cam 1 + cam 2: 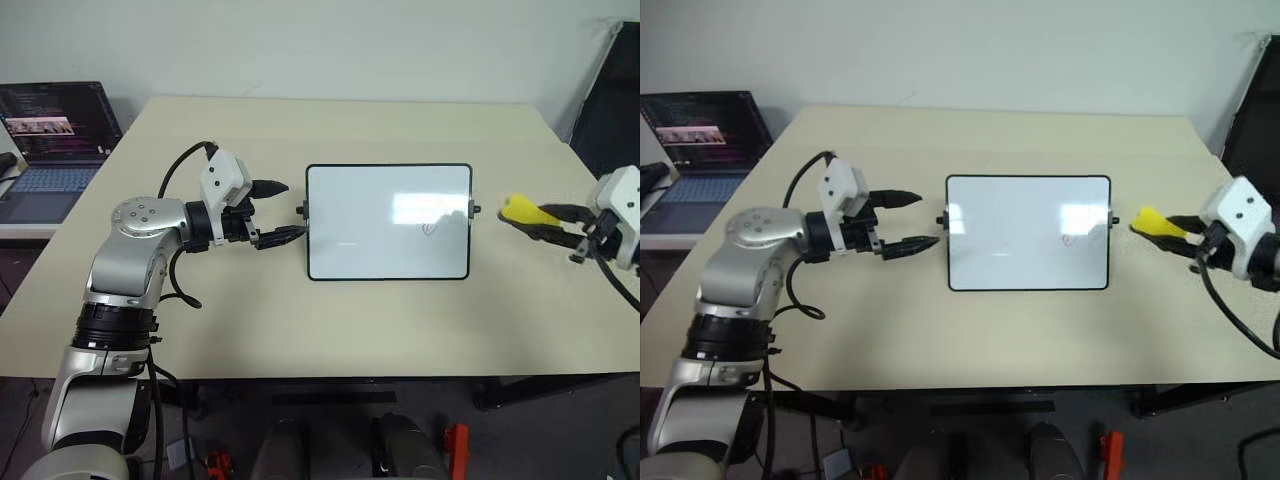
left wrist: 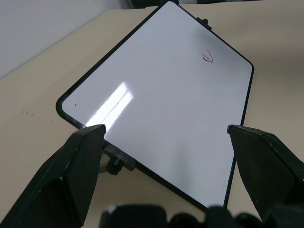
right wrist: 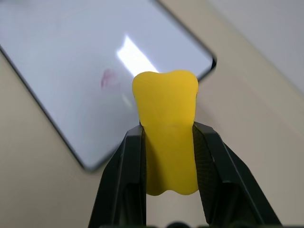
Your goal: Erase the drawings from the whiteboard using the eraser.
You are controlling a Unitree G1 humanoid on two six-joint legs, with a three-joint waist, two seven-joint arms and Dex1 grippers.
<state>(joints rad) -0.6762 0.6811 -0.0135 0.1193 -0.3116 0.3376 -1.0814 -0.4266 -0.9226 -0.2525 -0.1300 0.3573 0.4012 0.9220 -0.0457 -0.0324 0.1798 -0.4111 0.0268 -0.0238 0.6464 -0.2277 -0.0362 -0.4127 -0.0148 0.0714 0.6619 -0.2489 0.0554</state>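
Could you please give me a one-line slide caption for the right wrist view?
Right gripper shut on the yellow eraser, facing the whiteboard and its pink drawing.

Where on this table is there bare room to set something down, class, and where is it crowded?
Free: the broad table strip beyond the whiteboard, and the strip between the board and the near edge. Crowded: the board's left end, where the left gripper sits, and its right end, where the right gripper holds the eraser.

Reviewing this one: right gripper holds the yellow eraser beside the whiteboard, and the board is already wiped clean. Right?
Not quite. The whiteboard is not clean: one small pink drawing remains, seen in the left wrist view. The right gripper does hold the eraser beside it.
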